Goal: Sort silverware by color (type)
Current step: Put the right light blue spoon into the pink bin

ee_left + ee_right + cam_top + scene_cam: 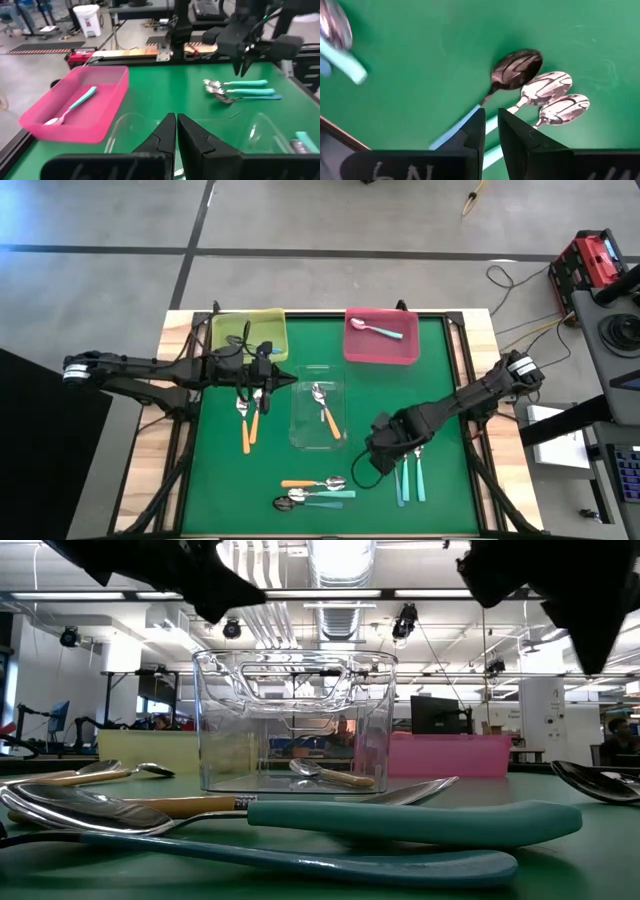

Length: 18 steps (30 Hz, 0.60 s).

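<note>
Spoons lie across the green mat (450, 380). A mixed group (315, 490) lies near the front edge, an orange-handled pair (248, 420) at the left, and teal-handled spoons (410, 480) at the right. One orange-handled spoon (326, 408) rests in the clear tray (300, 430), and a teal one (382, 331) in the pink tray (355, 350). My left gripper (290, 377) is shut, level, and empty beside the clear tray's left rim. My right gripper (491, 132) points down above the bowls of the teal-handled spoons (545, 85). Its fingers are a narrow gap apart, with nothing between them.
A yellow tray (250, 330) stands at the far left and seems to hold nothing. Free mat lies between the clear tray and my right arm (460, 405). Cables and equipment (590, 265) sit on the floor beyond the table's right edge.
</note>
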Motion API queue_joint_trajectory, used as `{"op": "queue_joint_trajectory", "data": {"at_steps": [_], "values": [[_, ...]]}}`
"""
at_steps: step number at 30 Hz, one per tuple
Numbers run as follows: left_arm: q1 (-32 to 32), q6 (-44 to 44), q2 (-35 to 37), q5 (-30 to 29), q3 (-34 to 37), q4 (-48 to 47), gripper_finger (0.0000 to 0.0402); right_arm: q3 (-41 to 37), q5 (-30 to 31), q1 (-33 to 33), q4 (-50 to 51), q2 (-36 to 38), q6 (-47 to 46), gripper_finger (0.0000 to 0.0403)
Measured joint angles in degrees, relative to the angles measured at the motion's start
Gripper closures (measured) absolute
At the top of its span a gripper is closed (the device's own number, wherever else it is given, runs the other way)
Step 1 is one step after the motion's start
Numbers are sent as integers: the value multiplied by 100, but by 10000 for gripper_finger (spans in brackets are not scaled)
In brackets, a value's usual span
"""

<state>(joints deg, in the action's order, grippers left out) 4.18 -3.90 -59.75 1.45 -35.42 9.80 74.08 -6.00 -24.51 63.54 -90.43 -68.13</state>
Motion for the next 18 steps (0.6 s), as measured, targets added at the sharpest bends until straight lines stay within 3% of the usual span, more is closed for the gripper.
{"op": "queue_joint_trajectory", "data": {"at_steps": [13, 18], "values": [[-771, 2, -214, -2, 0, 547, 401, -2, -58, -465, -347, -742, -737, 360], [-929, 11, -362, -228, 0, 590, 401, -2, -117, -465, -408, -933, -532, 360]]}}
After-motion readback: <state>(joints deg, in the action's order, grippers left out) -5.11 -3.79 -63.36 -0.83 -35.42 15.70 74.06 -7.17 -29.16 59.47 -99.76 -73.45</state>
